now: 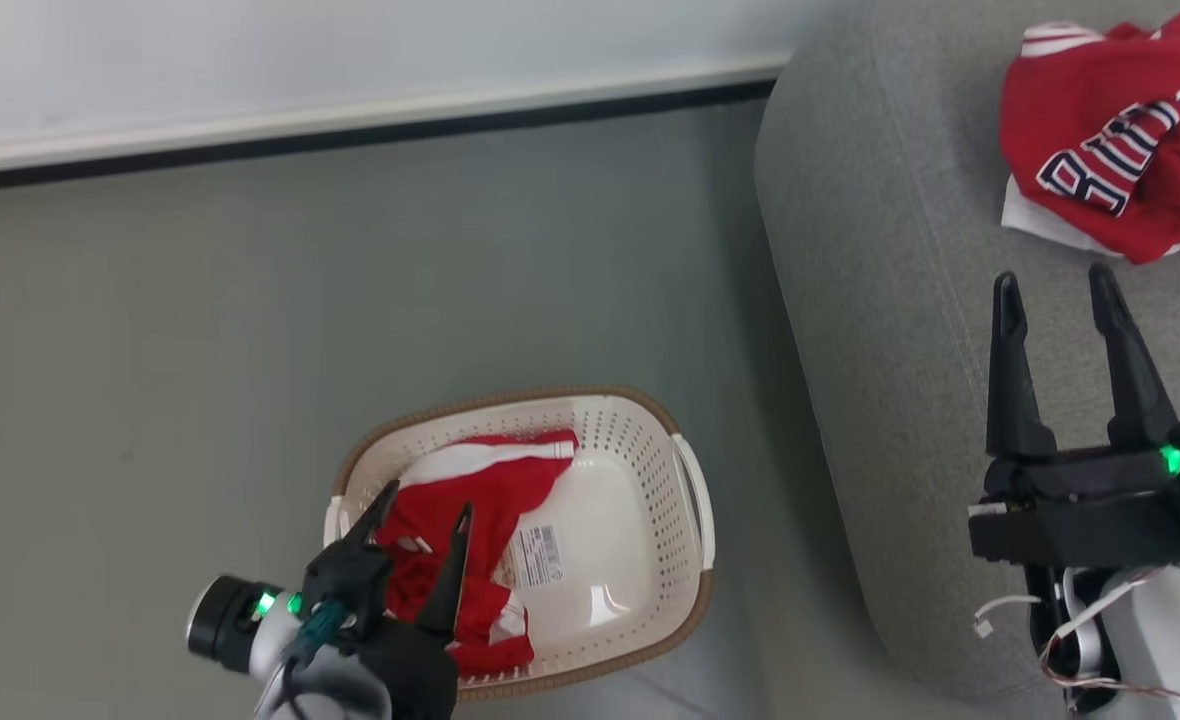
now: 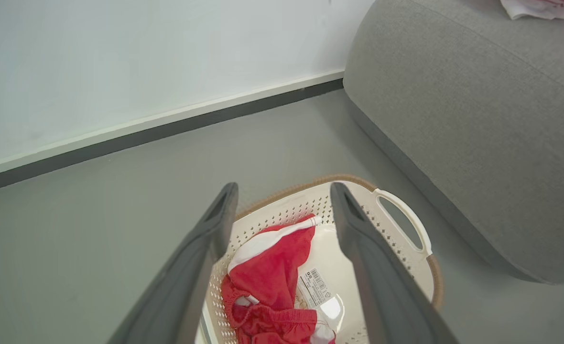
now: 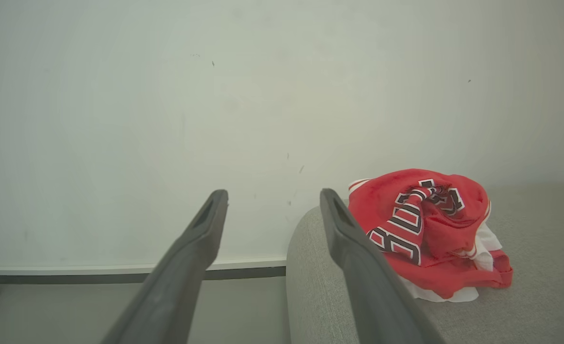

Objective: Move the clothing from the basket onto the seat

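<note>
I'm holding the left pincer (image 1: 428, 498) wide at lower left, over the clothing (image 1: 470, 490) in the basket (image 1: 692, 500), ready to grab; the right pincer (image 1: 1052, 276) is idling wide above the seat (image 1: 880, 250).

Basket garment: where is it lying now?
Head view, lower middle: the red garment lies in the basket's left half, beside the barcode sticker, under the left gripper.
</note>
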Robot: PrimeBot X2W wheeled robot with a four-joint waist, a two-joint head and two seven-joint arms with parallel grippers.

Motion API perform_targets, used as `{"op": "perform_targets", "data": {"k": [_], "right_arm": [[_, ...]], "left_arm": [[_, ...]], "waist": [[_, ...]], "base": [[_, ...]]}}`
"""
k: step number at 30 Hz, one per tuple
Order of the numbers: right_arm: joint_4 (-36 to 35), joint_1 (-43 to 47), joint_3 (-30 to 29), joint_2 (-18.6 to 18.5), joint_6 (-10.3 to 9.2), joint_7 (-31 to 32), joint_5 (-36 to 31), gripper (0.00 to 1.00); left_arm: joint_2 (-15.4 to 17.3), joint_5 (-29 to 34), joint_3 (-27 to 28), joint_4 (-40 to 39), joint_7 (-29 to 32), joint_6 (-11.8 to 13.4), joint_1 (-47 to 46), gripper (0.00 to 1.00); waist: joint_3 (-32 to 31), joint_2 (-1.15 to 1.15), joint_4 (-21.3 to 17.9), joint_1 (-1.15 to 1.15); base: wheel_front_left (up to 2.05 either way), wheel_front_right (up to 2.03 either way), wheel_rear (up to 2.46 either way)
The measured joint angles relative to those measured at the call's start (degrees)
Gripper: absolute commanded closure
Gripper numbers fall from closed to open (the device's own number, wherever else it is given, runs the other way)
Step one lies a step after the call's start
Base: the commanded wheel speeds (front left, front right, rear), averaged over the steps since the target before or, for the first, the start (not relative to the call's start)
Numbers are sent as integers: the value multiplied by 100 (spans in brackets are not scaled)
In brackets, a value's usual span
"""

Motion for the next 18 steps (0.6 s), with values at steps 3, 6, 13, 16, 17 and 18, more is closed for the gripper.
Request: {"op": "perform_targets", "data": {"k": [3,6,13,16,17,18], "right_arm": [[-118,-180,-2,-1,0,-1,-69,0],[-200,-351,14,-4,0,-1,-152,0],[-470,-676,26,-33,0,-1,-241,0],[-605,-776,16,-46,-1,-1,-257,0],[-652,-816,13,-47,-1,-1,-272,0],[-701,-855,8,-47,-1,-1,-282,0]], "left_arm": [[-79,121,-142,330,110,-52,-340,0],[-190,221,-289,633,233,-93,-666,0],[-431,523,-606,1311,450,-144,-1267,0],[-448,602,-700,1544,503,-153,-1535,0],[-455,660,-731,1615,515,-177,-1624,0],[-458,739,-756,1684,531,-196,-1726,0]], "waist": [[252,1,-54,0],[507,0,-110,0],[1107,0,-224,-1],[1365,0,-260,-1],[1451,1,-270,-1],[1539,0,-280,-1]], "base": [[0,0,0],[0,0,0],[0,0,0],[0,0,0],[0,0,0],[0,0,0]]}}
